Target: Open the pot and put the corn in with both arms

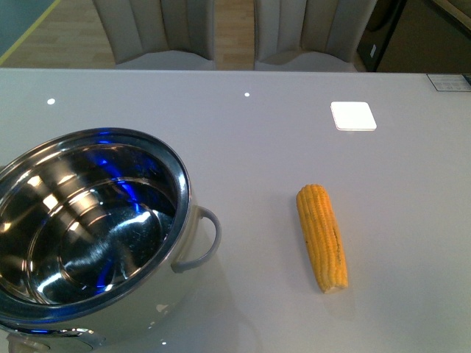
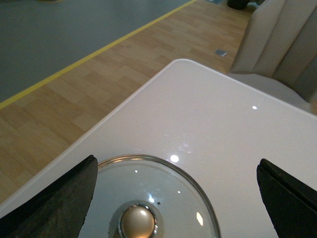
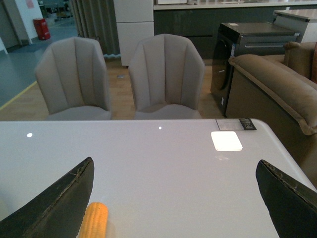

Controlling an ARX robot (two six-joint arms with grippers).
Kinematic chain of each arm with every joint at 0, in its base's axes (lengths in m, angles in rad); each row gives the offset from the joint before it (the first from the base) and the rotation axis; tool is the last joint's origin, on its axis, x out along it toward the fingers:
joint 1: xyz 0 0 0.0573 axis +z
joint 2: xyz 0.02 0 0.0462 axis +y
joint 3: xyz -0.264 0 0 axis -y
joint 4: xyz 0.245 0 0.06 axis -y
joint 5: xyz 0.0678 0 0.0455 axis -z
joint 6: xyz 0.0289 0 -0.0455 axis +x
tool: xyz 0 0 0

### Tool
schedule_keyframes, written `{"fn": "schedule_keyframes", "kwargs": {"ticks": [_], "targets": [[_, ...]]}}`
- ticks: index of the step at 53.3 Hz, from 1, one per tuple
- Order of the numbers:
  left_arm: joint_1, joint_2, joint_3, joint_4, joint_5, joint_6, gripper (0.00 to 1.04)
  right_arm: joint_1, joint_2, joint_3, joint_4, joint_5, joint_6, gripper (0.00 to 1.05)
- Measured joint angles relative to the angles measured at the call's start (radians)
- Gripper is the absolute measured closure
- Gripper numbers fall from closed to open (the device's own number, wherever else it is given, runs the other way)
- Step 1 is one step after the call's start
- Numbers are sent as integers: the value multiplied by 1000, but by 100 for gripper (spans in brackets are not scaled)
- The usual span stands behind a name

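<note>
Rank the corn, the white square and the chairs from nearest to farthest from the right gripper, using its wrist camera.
1. The corn, close beside one finger of the right gripper.
2. The white square, farther out on the table.
3. The chairs, beyond the table's far edge.

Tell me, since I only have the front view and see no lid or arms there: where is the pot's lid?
Observer: The left wrist view shows the glass lid lying on the table, near a rounded corner.
Operator: Is the left gripper holding it?
Observer: No. The left gripper is open, its fingers spread wide and well clear of the lid's knob.
Operator: And the right arm?
Observer: The right gripper is open too, above the table, with one end of the corn showing close beside one finger.
</note>
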Motion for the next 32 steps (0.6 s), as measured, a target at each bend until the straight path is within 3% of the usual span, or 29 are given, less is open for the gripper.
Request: {"fn": "schedule_keyframes", "kwargs": {"ticks": [13,18,23,27,32], "targets": [[4,-110,-26,-21,17,-16,7,0,0,0,0,0,0,9],[11,-84,-87,163,235,44,28,0,0,0,0,0,0,9],[-23,-117,-148,246,328,60,42,0,0,0,0,-1,0,9],[-55,-158,-188,262,337,64,57,0,0,0,0,0,0,9],[-159,-331,-315,217,262,87,77,0,0,0,0,2,0,9]]}}
